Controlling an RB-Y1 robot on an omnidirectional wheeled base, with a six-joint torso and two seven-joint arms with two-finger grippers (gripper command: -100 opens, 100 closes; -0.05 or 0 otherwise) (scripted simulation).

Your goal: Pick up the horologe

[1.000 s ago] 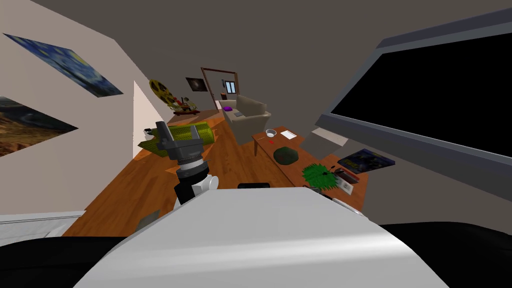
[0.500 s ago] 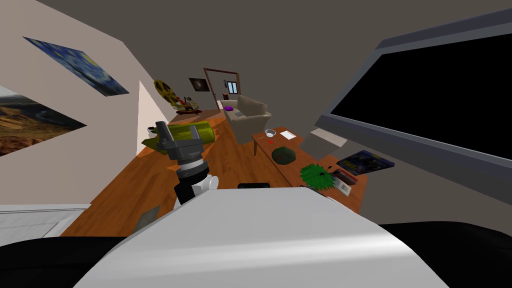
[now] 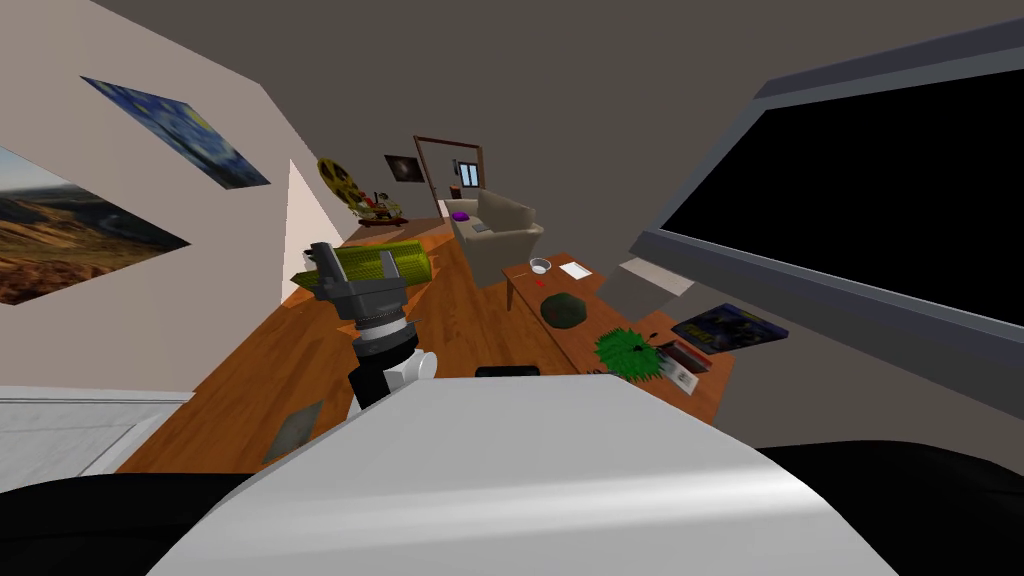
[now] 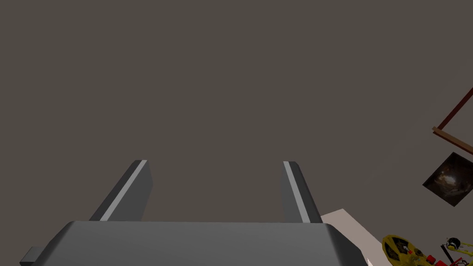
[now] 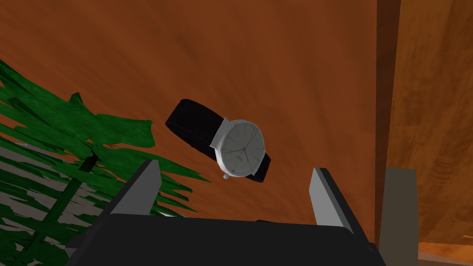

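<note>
The right end effector (image 5: pixel 235 167), fingers spread wide, faces the white-faced, black-strapped watch (image 5: pixel 240 148) lying on the wooden table (image 5: pixel 300 69) near green plant leaves (image 5: pixel 69 124), while the left end effector (image 4: pixel 215 162) is raised, likewise spread.

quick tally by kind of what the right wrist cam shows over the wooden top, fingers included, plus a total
watch, white face, black strap: 1
green leafy plant: 1
right gripper fingers, open: 2
total: 4
</note>
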